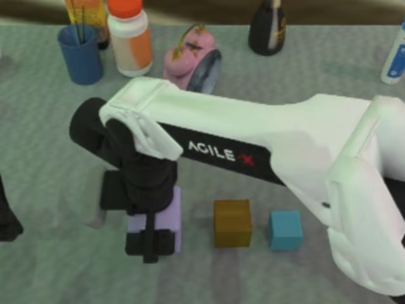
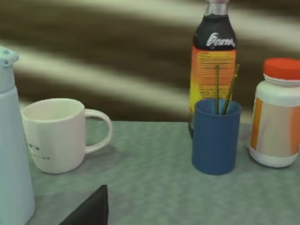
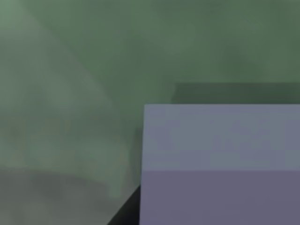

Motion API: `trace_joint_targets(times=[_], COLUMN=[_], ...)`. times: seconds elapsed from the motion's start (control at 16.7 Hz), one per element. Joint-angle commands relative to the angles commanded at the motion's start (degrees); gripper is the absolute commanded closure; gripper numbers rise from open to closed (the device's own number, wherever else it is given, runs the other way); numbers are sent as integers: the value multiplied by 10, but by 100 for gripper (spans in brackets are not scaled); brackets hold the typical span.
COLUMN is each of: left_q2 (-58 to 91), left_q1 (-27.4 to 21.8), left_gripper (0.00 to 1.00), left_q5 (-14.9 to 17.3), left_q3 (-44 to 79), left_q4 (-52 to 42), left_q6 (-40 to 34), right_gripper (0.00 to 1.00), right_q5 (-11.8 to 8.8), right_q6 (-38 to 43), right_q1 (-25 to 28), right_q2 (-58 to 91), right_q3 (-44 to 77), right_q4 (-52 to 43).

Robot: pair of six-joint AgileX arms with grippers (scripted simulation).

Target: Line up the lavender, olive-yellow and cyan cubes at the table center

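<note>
Right arm fills most of the top view, reaching from the right edge across to left of center. Its gripper sits directly over the lavender cube, black wrist and jaws covering most of the cube's top. Can't tell from these views whether the jaws are released or clenched on it. Right wrist view shows the lavender cube close up, resting on the green surface.

Cubes form a row in the near-center of the surface: lavender cube at left, olive-yellow cube in the middle, cyan cube at right. Gaps between neighbours, none touching. The cyan one is smaller than the olive-yellow one and sits slightly lower in the top view.

Left arm is parked at the left edge, only a dark bit of it visible; jaw state not shown.

Clutter along the far edge of the surface, well apart from the cubes: blue cup with sticks in it, white bottle with orange cap, pink item with a grey disc leaning on it, dark bottle. Left wrist view adds a white mug and the same blue cup.
</note>
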Motion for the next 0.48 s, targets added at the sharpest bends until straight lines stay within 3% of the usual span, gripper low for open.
trace_joint_targets(times=[0.18,0.48], left_q2=[0,0], left_q1=[0,0], left_gripper=[0,0], left_q5=[0,0], left_q3=[0,0], left_q4=[0,0], left_q6=[0,0], right_gripper=[2,0], right_q5=[0,0], right_q6=[0,0], right_q1=[0,0], right_q2=[0,0], right_q3=[0,0], right_q4=[0,0])
